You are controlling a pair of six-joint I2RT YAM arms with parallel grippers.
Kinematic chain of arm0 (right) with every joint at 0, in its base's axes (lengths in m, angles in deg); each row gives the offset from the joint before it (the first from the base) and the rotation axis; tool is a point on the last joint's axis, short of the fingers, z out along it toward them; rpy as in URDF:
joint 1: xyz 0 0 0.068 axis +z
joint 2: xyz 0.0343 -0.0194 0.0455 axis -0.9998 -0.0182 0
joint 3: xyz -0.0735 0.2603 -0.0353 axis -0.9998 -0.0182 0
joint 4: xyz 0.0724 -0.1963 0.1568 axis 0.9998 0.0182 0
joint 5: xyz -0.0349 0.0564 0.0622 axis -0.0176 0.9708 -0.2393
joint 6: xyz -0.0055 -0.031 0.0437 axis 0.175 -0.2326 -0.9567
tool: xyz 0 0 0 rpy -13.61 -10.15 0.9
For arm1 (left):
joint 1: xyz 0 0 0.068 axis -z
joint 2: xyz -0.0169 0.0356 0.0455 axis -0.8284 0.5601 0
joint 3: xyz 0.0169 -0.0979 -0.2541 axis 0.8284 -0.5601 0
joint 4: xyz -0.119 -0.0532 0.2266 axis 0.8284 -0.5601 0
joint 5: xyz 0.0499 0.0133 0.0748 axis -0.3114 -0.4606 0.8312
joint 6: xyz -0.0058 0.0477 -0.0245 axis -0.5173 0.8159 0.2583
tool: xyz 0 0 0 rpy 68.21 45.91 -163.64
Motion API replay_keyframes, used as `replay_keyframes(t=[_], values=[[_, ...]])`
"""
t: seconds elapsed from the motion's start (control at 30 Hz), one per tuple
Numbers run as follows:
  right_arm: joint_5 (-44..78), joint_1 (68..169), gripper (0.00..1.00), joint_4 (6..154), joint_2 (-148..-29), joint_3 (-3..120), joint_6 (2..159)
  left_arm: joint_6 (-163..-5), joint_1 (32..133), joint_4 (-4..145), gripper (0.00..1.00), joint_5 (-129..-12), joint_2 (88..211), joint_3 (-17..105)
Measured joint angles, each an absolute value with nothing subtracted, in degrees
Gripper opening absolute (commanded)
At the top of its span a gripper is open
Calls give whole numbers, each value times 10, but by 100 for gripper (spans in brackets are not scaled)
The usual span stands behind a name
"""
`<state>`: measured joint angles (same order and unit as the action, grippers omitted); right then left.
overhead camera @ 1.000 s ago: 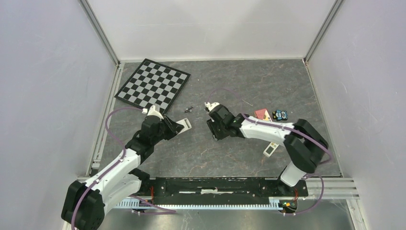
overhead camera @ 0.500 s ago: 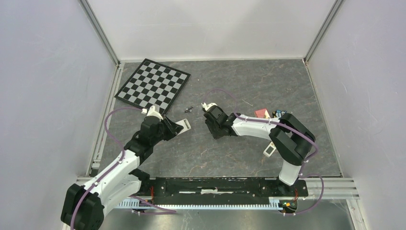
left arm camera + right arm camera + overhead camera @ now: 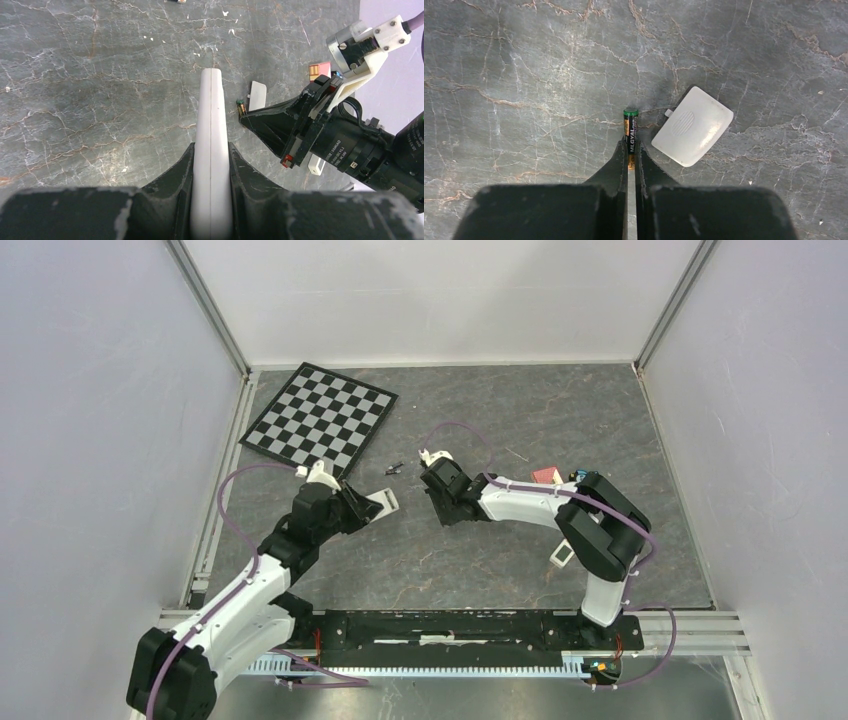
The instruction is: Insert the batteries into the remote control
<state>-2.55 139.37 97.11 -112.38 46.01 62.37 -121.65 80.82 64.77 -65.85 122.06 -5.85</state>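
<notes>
In the left wrist view my left gripper [image 3: 211,150] is shut on the white remote control [image 3: 211,110], held edge-on and pointing away above the table. The top view shows that gripper [image 3: 362,502] and the remote control [image 3: 386,501] left of centre. My right gripper [image 3: 630,150] is shut on a battery [image 3: 630,127], dark with a green cap and an orange end, which juts out past the fingertips just over the table. From the left wrist the battery [image 3: 241,106] appears close to the remote's right side. The right gripper [image 3: 446,518] is at mid-table.
A white battery cover [image 3: 692,126] lies flat just right of the held battery. Small dark slim pieces [image 3: 395,467] lie near the corner of a chessboard [image 3: 320,418] at the back left. A red block [image 3: 545,476], a blue item [image 3: 580,477] and a small white device [image 3: 563,555] sit on the right.
My right gripper has closed on the battery and its arm has shifted slightly left. The left arm holds the remote still.
</notes>
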Motion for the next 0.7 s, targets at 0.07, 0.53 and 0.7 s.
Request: replay_keyframes(t=[0.07, 0.53, 0.7], values=[[-26, 1394, 0, 970, -1123, 460, 624, -1214, 808, 649, 2, -666, 1221, -59], [24, 1392, 2, 984, -976, 444, 616, -1208, 808, 771, 2, -794, 1254, -64], [54, 1391, 3, 984, -937, 454, 602, -1208, 808, 791, 2, -814, 1252, -64]])
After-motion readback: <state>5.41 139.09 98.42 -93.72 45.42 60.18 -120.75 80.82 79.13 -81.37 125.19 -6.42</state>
